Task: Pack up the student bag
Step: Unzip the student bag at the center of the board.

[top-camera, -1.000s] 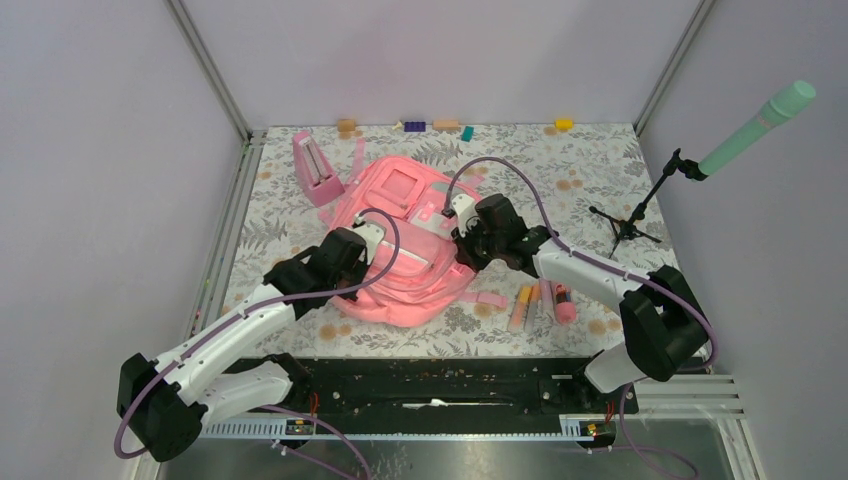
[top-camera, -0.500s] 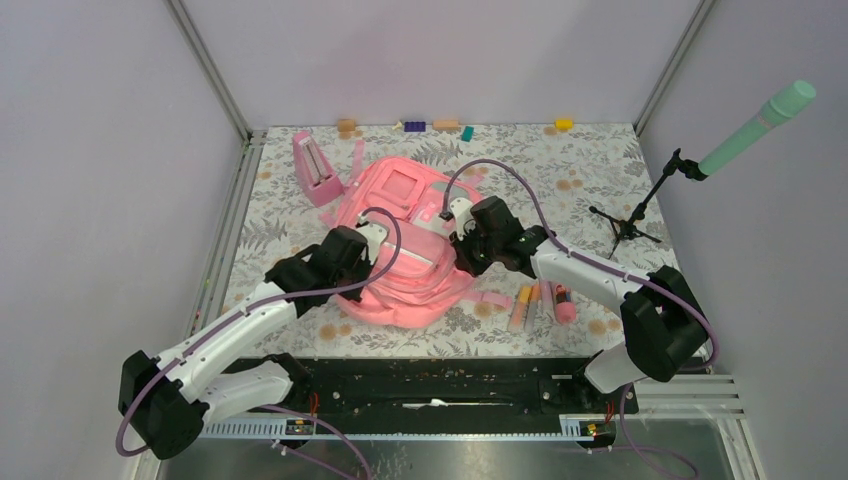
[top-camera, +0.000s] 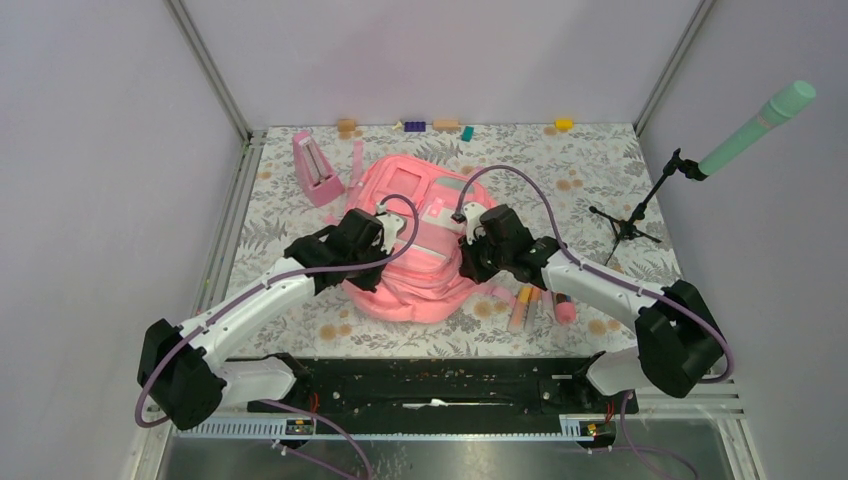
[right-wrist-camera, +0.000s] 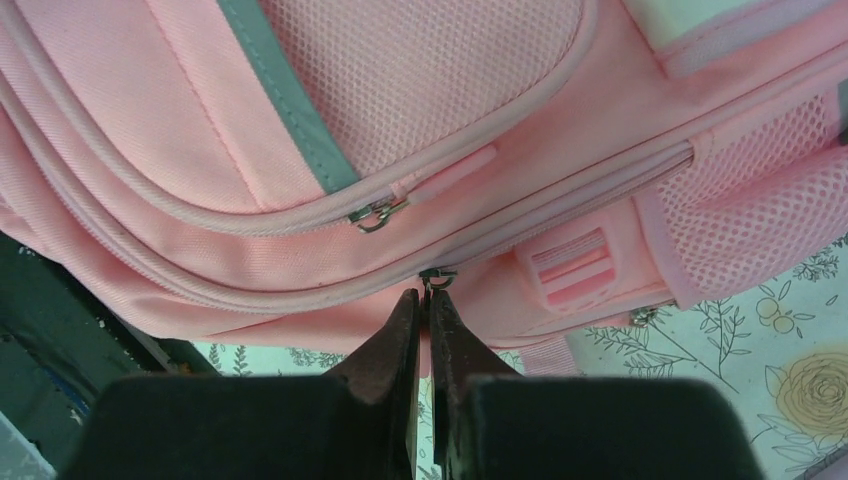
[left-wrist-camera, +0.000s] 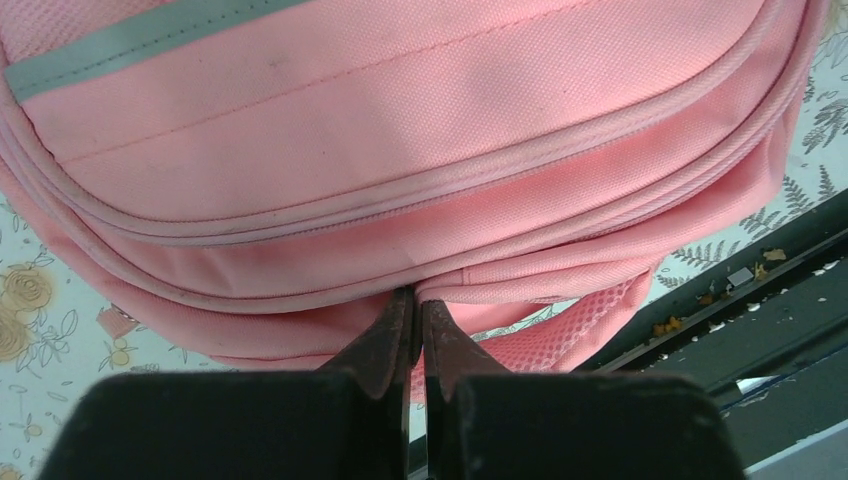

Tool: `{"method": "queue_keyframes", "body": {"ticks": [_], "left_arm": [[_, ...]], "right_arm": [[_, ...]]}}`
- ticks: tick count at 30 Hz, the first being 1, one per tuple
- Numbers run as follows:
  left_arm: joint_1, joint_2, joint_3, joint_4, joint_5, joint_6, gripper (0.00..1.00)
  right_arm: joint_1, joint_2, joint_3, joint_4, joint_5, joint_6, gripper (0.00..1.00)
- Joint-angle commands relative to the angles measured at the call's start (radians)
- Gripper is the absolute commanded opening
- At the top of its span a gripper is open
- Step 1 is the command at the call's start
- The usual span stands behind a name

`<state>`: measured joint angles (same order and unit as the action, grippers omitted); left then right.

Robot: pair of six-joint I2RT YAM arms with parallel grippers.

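Two arms reach in from the near edge of your counter [top-camera: 270, 215], their bases on either side of a black rail [top-camera: 430, 385]. Both end at the student bag [top-camera: 415, 290], which lies in the middle of the floral counter with its near end crumpled between them.

Your left tool [left-wrist-camera: 412, 300] is pinched fully together. Its tips press against a seam low on the bag's near-left side, just under a closed zip line. Whether any cloth is caught between the tips cannot be told from the wrist view.

Your right tool [right-wrist-camera: 425, 298] is narrowed onto the small metal zip pull [right-wrist-camera: 435, 276] of the long zip on the bag's right side, with the tips closed on the pull's lower end. Just beyond it a second pull [right-wrist-camera: 372, 215] sits on the pocket zip, beside a grey stripe [right-wrist-camera: 290, 110]. A mesh side pocket [right-wrist-camera: 770, 215] lies off to one side.

To the right of the bag, just beside your right arm, a few sticks lie side by side on the counter, among them an orange stick [top-camera: 521, 306] and a pink stick [top-camera: 564, 305].

Farther back, a pink triangular stand [top-camera: 315, 168] stands upright near the bag's far-left corner. At the right, a small black tripod [top-camera: 628, 215] carries a pale green tube [top-camera: 757, 128] that slants up over the side wall.

Along the far edge you have a row of small blocks: an orange block [top-camera: 347, 126], a blue block [top-camera: 414, 126], a teal block [top-camera: 467, 133] and a yellow block [top-camera: 564, 124].
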<state>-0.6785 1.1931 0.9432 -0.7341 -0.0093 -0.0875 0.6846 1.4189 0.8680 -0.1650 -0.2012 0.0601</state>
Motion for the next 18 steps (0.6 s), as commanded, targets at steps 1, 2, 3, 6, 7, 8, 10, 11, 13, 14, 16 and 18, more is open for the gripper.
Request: {"method": "queue_keyframes", "body": {"ticks": [1,2,3,6,7,8,10,11,13,14,16,18], "left_arm": [[-0.003,-0.008,0.059,0.204,0.087,-0.044,0.00],[-0.004,-0.007,0.052,0.207,0.091,-0.045,0.00],[-0.004,-0.004,0.045,0.209,0.096,-0.047,0.00],[-0.004,0.014,0.034,0.209,0.108,-0.054,0.00],[-0.003,0.017,0.035,0.208,0.113,-0.056,0.00],[-0.004,0.019,0.035,0.209,0.119,-0.059,0.00],[-0.004,0.020,0.034,0.219,0.127,-0.065,0.00],[-0.004,0.021,0.034,0.223,0.135,-0.069,0.00],[-0.004,0.027,0.033,0.234,0.165,-0.078,0.00],[-0.004,0.030,0.031,0.239,0.189,-0.083,0.00],[-0.004,0.042,0.032,0.251,0.224,-0.097,0.00],[-0.004,0.056,0.031,0.263,0.252,-0.113,0.00]], "right_arm": [[0.025,-0.077,-0.017,0.065,-0.074,0.059,0.00],[0.024,-0.086,-0.023,0.066,-0.077,0.067,0.00],[0.024,-0.094,-0.026,0.067,-0.082,0.074,0.00],[0.027,-0.117,-0.034,0.070,-0.088,0.100,0.00],[0.027,-0.124,-0.037,0.072,-0.092,0.108,0.00],[0.028,-0.132,-0.041,0.077,-0.096,0.118,0.00],[0.027,-0.146,-0.048,0.087,-0.107,0.136,0.00],[0.029,-0.151,-0.049,0.090,-0.113,0.146,0.00],[0.031,-0.157,-0.052,0.098,-0.132,0.167,0.00],[0.032,-0.158,-0.058,0.113,-0.149,0.180,0.00],[0.038,-0.162,-0.076,0.152,-0.178,0.216,0.00],[0.050,-0.171,-0.092,0.193,-0.189,0.250,0.00]]}}
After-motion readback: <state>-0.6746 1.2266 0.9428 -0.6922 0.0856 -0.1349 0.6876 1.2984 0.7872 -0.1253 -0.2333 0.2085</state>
